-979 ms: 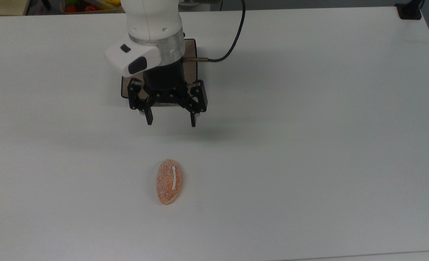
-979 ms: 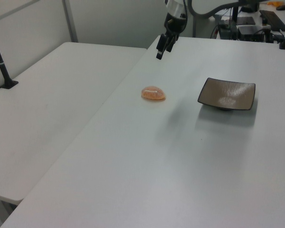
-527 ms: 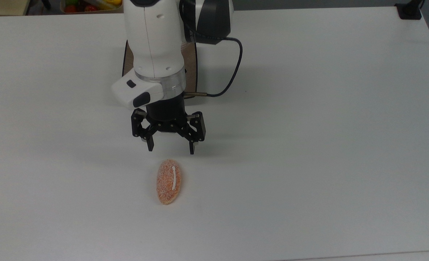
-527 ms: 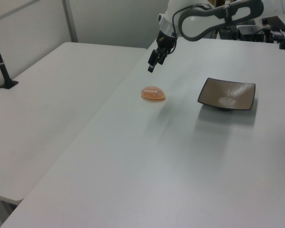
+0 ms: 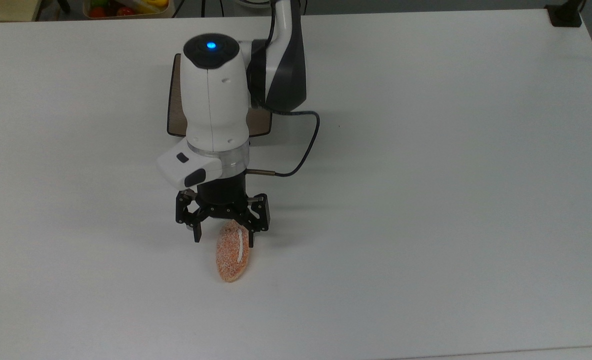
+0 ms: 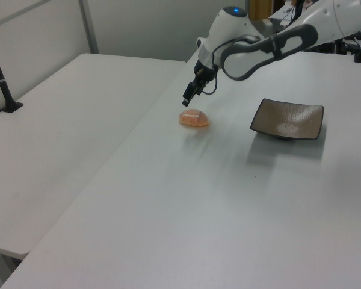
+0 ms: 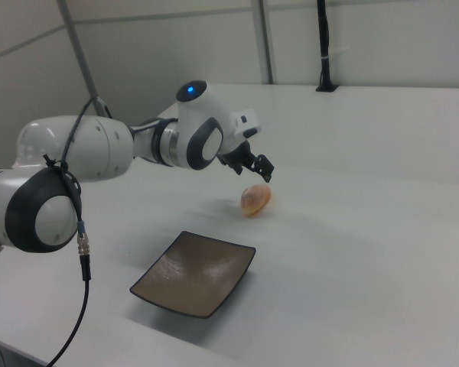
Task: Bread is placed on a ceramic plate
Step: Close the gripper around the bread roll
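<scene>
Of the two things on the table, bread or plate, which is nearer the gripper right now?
The bread: the open gripper hovers at its far end, fingers apart. The ceramic plate sits well off to the left view's right.

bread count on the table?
1. The bread lies on the white table just under the open gripper, apart from the ceramic plate.

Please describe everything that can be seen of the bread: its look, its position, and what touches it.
The bread is a small oval loaf, orange-brown, with a speckled, sugary-looking crust and one thin white stripe along its top. It lies flat on the white table, whole, apart from the ceramic plate. In the top view its long axis runs roughly up and down. The open gripper hangs above its far end with one finger to each side; in the left view and the right view the fingertips are above the loaf and do not touch it.
</scene>
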You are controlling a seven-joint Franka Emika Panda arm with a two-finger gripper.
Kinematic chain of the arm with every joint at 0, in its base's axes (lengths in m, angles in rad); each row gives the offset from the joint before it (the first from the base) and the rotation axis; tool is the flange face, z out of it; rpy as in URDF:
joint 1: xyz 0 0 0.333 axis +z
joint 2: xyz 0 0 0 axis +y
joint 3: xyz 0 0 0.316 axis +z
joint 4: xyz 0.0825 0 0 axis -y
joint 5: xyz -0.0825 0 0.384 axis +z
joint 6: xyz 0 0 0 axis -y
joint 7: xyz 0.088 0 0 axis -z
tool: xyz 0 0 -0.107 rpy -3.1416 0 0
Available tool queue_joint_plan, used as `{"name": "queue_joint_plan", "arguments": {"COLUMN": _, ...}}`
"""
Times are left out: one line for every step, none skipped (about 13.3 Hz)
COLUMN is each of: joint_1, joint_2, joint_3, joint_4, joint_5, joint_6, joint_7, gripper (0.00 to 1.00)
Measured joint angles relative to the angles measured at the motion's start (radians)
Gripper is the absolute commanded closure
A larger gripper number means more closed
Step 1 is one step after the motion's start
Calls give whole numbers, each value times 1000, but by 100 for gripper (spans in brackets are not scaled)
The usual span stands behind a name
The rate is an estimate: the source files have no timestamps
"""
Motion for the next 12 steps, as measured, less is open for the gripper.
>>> {"name": "queue_joint_plan", "arguments": {"joint_1": 0, "joint_2": 22, "joint_3": 0, "joint_4": 0, "joint_5": -27, "joint_6": 21, "joint_7": 0, "gripper": 0}}
{"name": "queue_joint_plan", "arguments": {"joint_1": 0, "joint_2": 42, "joint_3": 1, "joint_4": 1, "joint_5": -48, "joint_6": 37, "joint_7": 0, "gripper": 0}}
{"name": "queue_joint_plan", "arguments": {"joint_1": 0, "joint_2": 53, "joint_3": 1, "joint_4": 2, "joint_5": -60, "joint_6": 43, "joint_7": 0, "gripper": 0}}
{"name": "queue_joint_plan", "arguments": {"joint_1": 0, "joint_2": 65, "joint_3": 1, "joint_4": 4, "joint_5": -69, "joint_6": 47, "joint_7": 0, "gripper": 0}}
{"name": "queue_joint_plan", "arguments": {"joint_1": 1, "joint_2": 71, "joint_3": 1, "joint_4": 7, "joint_5": -72, "joint_6": 47, "joint_7": 0, "gripper": 0}}
{"name": "queue_joint_plan", "arguments": {"joint_1": 1, "joint_2": 80, "joint_3": 2, "joint_4": 14, "joint_5": -75, "joint_6": 47, "joint_7": 0, "gripper": 0}}
{"name": "queue_joint_plan", "arguments": {"joint_1": 2, "joint_2": 90, "joint_3": 2, "joint_4": 20, "joint_5": -78, "joint_6": 47, "joint_7": 0, "gripper": 0}}
{"name": "queue_joint_plan", "arguments": {"joint_1": 3, "joint_2": 95, "joint_3": 2, "joint_4": 22, "joint_5": -86, "joint_6": 47, "joint_7": 0, "gripper": 0}}
{"name": "queue_joint_plan", "arguments": {"joint_1": 4, "joint_2": 97, "joint_3": 2, "joint_4": 23, "joint_5": -91, "joint_6": 47, "joint_7": 9, "gripper": 0}}
{"name": "queue_joint_plan", "arguments": {"joint_1": 7, "joint_2": 98, "joint_3": 3, "joint_4": 25, "joint_5": -105, "joint_6": 47, "joint_7": 38, "gripper": 0}}
{"name": "queue_joint_plan", "arguments": {"joint_1": 8, "joint_2": 98, "joint_3": 4, "joint_4": 25, "joint_5": -120, "joint_6": 47, "joint_7": 66, "gripper": 0}}
{"name": "queue_joint_plan", "arguments": {"joint_1": 9, "joint_2": 98, "joint_3": 5, "joint_4": 26, "joint_5": -142, "joint_6": 47, "joint_7": 100, "gripper": 10}}
